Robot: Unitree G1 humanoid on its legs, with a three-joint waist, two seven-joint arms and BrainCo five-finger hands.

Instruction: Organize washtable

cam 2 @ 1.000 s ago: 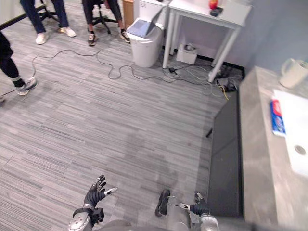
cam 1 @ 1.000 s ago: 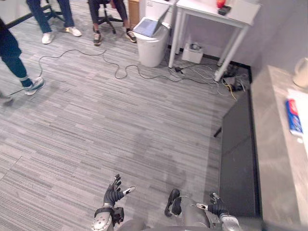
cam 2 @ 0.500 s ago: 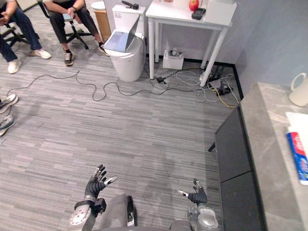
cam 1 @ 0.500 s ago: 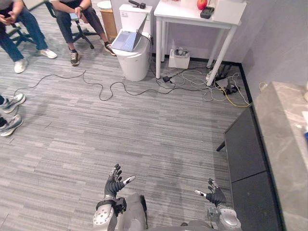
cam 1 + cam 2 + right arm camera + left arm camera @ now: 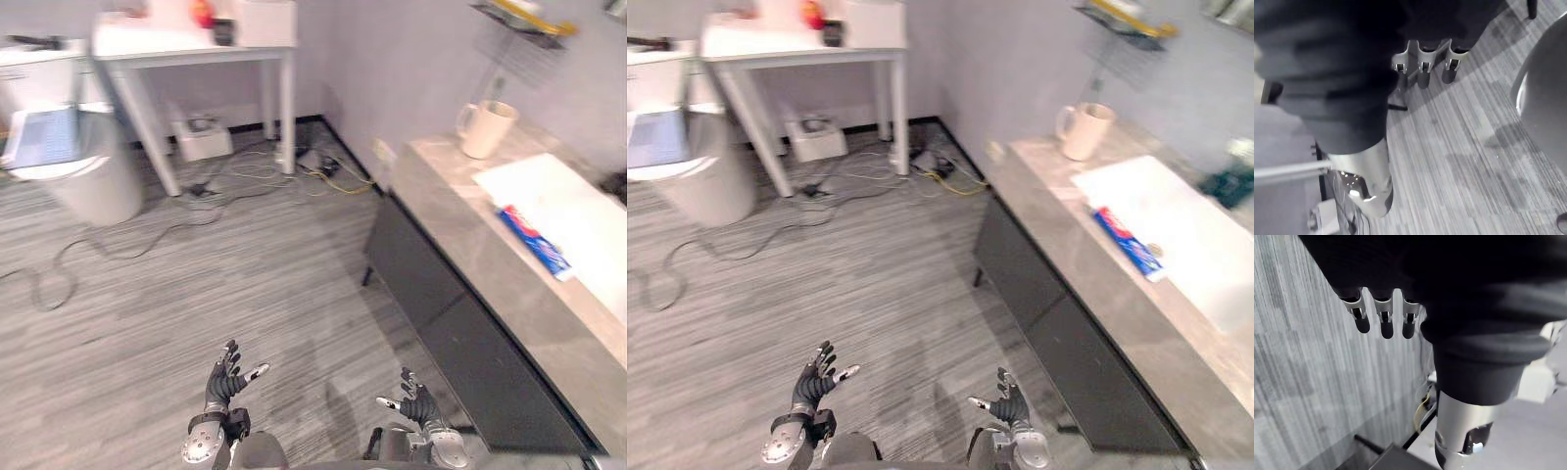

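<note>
The grey stone washtable (image 5: 460, 220) runs along the right over a dark cabinet (image 5: 460, 333). On it stand a cream mug (image 5: 485, 128) at the far end, a white sink (image 5: 578, 211), and a blue and red toothpaste tube (image 5: 534, 241) lying on the sink's near edge. A dark object (image 5: 1225, 186) sits at the sink's far side. My left hand (image 5: 225, 377) and right hand (image 5: 416, 404) hang low over the floor, both open with fingers (image 5: 1382, 320) spread, holding nothing, well short of the washtable.
A white table (image 5: 186, 59) stands at the back left with a red item and a dark item on top. A white bin (image 5: 78, 176) carries a laptop. Cables (image 5: 245, 171) trail over the grey floor. A wire wall shelf (image 5: 519, 20) hangs above the mug.
The camera has swung right: the washtable, mug, sink and toothpaste now lie in fuller view, and the seated people have left the picture. Both hands stay open and low.
</note>
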